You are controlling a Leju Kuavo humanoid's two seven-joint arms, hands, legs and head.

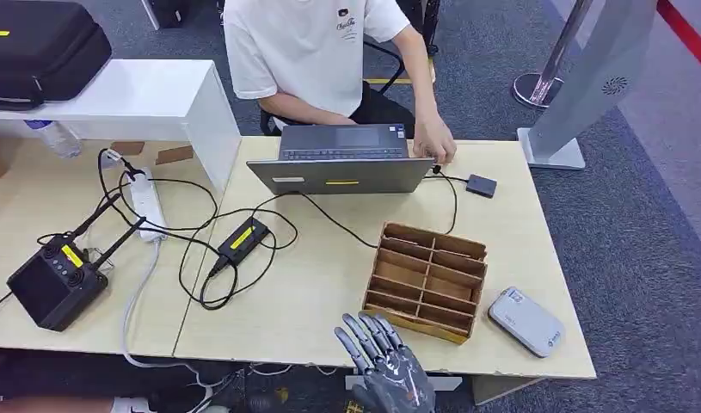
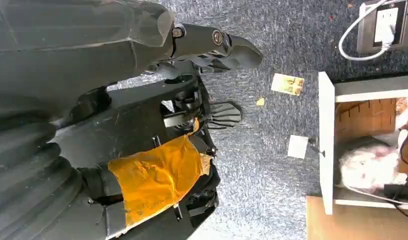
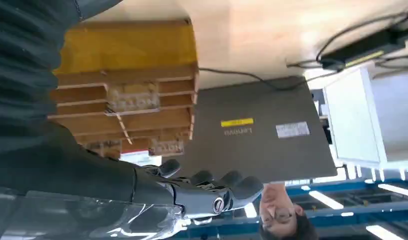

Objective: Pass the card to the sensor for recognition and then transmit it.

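We see right hand (image 1: pixel 383 366) open, empty, just before the slotted box (image 1: pixel 427 281); card not discernible.

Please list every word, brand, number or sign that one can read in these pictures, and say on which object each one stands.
"Lenovo": on the laptop lid, seen upside down in the right wrist view.
Grey sticker on the same lid: too small to read.
Yellow labels on the laptop, the power adapter and the black device: no readable text.
Print on the person's white shirt: blurred.
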